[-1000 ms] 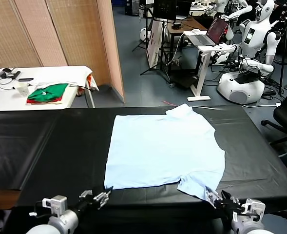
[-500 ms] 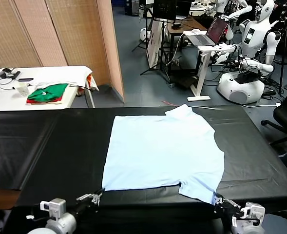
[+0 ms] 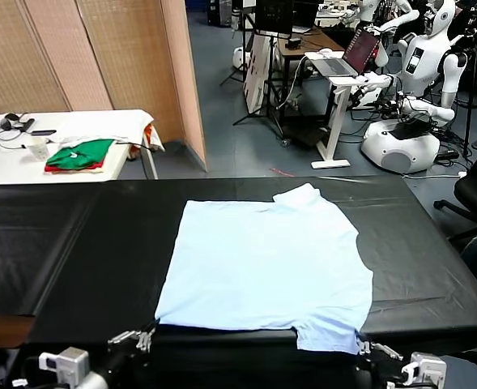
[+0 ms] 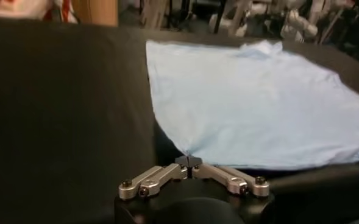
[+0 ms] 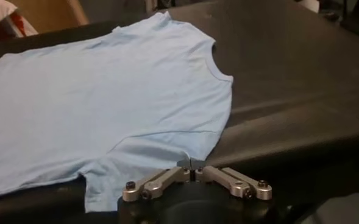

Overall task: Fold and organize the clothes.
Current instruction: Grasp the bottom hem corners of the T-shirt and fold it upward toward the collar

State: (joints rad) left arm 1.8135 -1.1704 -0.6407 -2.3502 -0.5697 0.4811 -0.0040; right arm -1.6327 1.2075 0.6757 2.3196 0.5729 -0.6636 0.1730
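the pale light-blue shirt (image 3: 266, 267) lies spread flat on the black table (image 3: 76, 243), its collar toward 12 o'clock and its near hem drawn right to the table's front edge at 6 o'clock. the left gripper (image 3: 145, 335) sits low at about 7 o'clock in the head view, clenched on the shirt's near left hem corner; the left wrist view shows its fingers (image 4: 167, 176) brought together to a point with the cloth's corner pinched at the tip. the right gripper (image 3: 366, 350) sits at about 5 o'clock, likewise clenched, and the right wrist view shows its fingertips meeting on the edge of the near right sleeve (image 5: 191, 163). the fabric between the two grips lies smooth, with a slight crease near the right sleeve. beyond the table at 10 o'clock a white side table (image 3: 11, 158) carries folded green-and-red garments (image 3: 80, 154). other white robots (image 3: 412, 73) stand at 1 o'clock.
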